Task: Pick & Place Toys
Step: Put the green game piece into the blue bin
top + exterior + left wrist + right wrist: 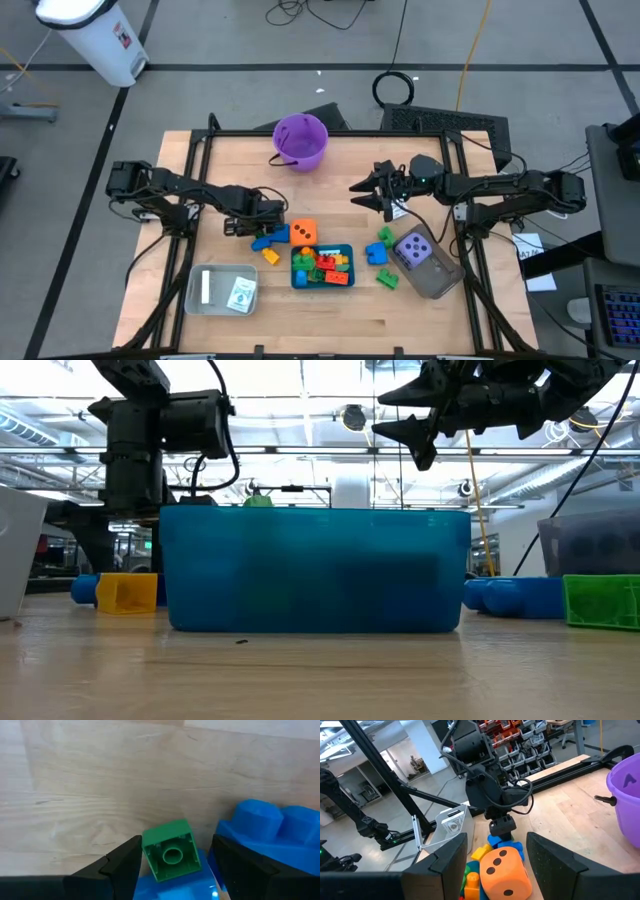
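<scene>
My left gripper is open and low over the table, just left of the orange die. Its fingers stand on either side of a small green brick, which lies hollow side up on a blue brick. A second blue brick lies beside them. My right gripper is open and empty, raised above the table's middle; its wrist view looks down on the orange die. The teal tray holds several bricks. The purple die sits in the clear tray. My left gripper has one finger right against the green brick's side; I cannot tell whether it touches. The other finger stands apart from the brick.
The purple bucket stands at the far middle. A grey tray with cards is at the near left. A yellow brick lies left of the teal tray; green and blue bricks lie to its right. The table's far left is bare wood.
</scene>
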`<state>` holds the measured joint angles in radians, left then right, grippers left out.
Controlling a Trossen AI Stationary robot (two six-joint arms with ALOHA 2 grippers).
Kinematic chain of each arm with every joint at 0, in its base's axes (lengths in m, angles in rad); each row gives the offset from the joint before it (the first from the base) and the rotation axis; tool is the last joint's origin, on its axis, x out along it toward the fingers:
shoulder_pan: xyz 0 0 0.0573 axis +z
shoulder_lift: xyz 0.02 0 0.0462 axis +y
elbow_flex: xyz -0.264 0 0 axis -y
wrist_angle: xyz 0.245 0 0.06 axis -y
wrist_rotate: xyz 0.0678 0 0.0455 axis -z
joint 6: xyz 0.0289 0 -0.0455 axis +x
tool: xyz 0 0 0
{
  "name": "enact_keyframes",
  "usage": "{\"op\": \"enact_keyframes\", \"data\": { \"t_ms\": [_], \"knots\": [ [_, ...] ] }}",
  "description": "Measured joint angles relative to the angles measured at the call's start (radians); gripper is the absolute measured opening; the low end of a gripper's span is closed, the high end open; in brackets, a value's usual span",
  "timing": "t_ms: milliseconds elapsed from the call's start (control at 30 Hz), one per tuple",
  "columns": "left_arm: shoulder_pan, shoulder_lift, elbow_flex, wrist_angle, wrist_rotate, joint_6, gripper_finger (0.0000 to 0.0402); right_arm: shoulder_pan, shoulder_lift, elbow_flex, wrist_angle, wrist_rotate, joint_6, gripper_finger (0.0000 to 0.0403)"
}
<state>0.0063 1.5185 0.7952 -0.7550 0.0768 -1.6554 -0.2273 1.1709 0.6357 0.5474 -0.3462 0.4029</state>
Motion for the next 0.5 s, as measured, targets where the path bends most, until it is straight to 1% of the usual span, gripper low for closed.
{"op": "enact_keyframes", "data": {
  "t_ms": [333,500],
  "knots": [
    [0.000,0.004,0.000,-0.002,0.001,0.000,0.0245,0.000,0.000,0.000,-0.003,0.000,-0.007,0.0196],
    [0.005,0.061,0.000,0.012,0.071,0.024,0.0245,0.000,0.000,0.000,-0.007,-0.002,-0.008,0.0196]
  ]
}}
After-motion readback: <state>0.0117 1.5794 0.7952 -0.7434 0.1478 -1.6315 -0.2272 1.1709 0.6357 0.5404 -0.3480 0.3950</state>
